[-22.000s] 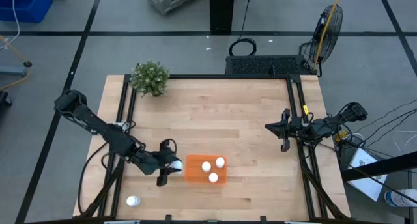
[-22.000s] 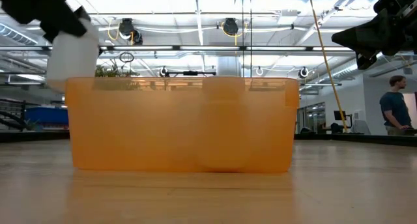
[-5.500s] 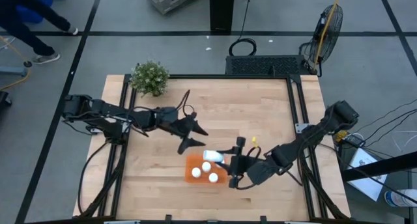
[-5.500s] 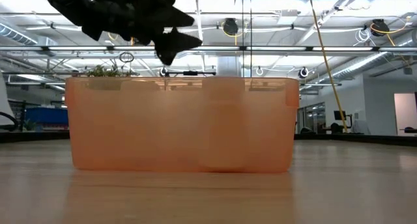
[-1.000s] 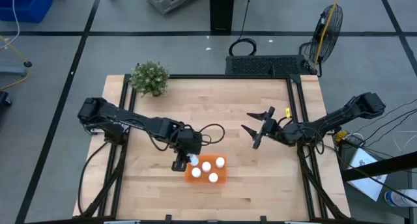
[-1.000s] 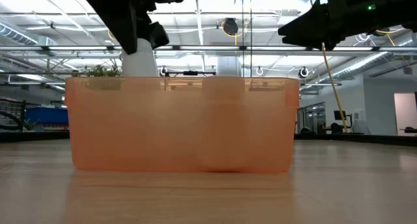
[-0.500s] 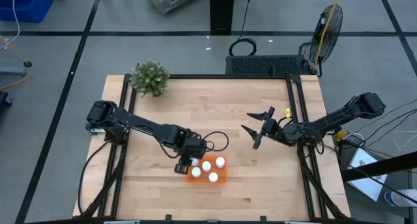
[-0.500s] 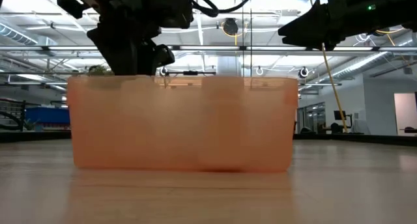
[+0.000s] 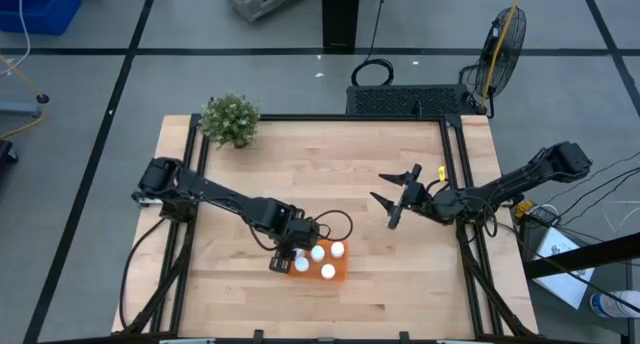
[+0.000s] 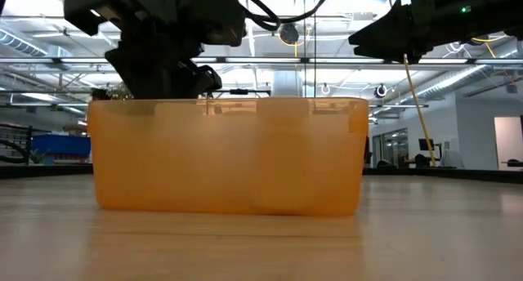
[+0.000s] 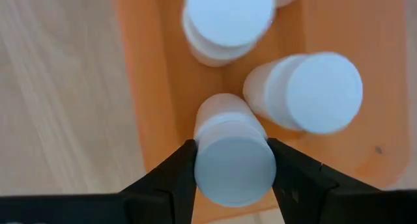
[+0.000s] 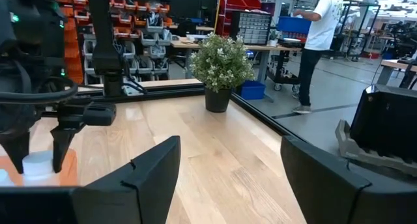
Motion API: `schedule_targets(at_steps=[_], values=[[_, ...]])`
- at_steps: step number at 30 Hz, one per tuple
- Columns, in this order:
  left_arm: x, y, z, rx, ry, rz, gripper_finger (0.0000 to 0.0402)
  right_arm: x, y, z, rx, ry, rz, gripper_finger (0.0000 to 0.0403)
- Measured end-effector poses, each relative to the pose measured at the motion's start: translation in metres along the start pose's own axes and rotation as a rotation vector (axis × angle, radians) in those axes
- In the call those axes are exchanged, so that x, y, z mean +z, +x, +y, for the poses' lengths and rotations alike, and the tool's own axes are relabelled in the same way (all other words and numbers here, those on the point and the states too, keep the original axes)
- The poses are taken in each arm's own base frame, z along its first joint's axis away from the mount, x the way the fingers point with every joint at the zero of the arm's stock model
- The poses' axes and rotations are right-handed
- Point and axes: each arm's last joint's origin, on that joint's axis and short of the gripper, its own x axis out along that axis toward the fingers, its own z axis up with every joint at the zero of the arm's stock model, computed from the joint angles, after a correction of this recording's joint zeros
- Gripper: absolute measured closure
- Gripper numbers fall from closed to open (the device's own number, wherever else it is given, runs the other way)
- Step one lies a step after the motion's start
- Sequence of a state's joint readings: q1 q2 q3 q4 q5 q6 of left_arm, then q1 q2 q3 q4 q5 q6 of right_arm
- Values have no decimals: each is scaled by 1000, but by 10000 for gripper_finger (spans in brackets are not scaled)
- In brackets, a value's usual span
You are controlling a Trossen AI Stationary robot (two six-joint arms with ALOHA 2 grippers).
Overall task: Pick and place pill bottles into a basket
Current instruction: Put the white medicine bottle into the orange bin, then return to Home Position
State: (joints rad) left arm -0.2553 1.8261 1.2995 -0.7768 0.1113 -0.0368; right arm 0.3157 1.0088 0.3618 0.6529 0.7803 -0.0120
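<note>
The orange basket (image 9: pixel 343 273) stands near the table's front edge, with four white pill bottles (image 9: pixel 317 252) (image 9: pixel 338 249) (image 9: pixel 327 272) upright in it. My left gripper (image 9: pixel 298 263) reaches down into the basket's left end, shut on another pill bottle (image 11: pixel 234 160). In the low view the left gripper (image 10: pixel 163 89) dips behind the basket's rim (image 10: pixel 229 105), and the wall hides that bottle. My right gripper (image 9: pixel 393 201) hangs open and empty above the table, to the right of the basket. My left gripper pinches the pill bottle's top end, at the cap (image 11: pixel 234 168), between its two fingers (image 11: pixel 171 175), one on each side. The fingers come steeply from above. The bottle stands upright under them inside the basket's left wall; whether its base rests on the floor, I cannot tell.
A green potted plant (image 9: pixel 230 120) stands at the table's far left corner. Bare wood lies between the basket and my right gripper (image 12: pixel 228 178). A person (image 12: pixel 320 35) stands in the room beyond the table.
My left gripper has come down and to the right with the pill bottle. The bottle, which stood out above the basket's rim in the low view, has sunk behind the basket's wall at the left end.
</note>
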Motion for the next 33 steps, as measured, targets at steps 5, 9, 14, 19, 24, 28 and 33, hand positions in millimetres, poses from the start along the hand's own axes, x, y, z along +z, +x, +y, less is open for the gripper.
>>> schedule_targets(at_steps=[5, 9, 14, 19, 24, 28, 33], values=[[0, 0, -1, -1, -28, -5, 188, 0, 0, 0, 0, -1, 1, 147], [3, 0, -2, 1, -37, -32, 147, 0, 0, 0, 0, -2, 2, 147], [3, 0, -2, 1, -34, -37, 108, 0, 0, 0, 0, -3, 3, 147], [4, -5, -3, -3, -29, -43, 91, -1, 0, 0, 0, -12, 5, 147], [7, -18, -4, -72, -32, -84, 95, -1, 0, 0, -1, -12, 4, 147], [4, -23, -5, -49, -20, -71, 113, 0, 0, 0, -1, -12, 4, 147], [2, -39, -1, -25, -45, -107, 177, -1, 0, 0, -1, -3, 5, 147]])
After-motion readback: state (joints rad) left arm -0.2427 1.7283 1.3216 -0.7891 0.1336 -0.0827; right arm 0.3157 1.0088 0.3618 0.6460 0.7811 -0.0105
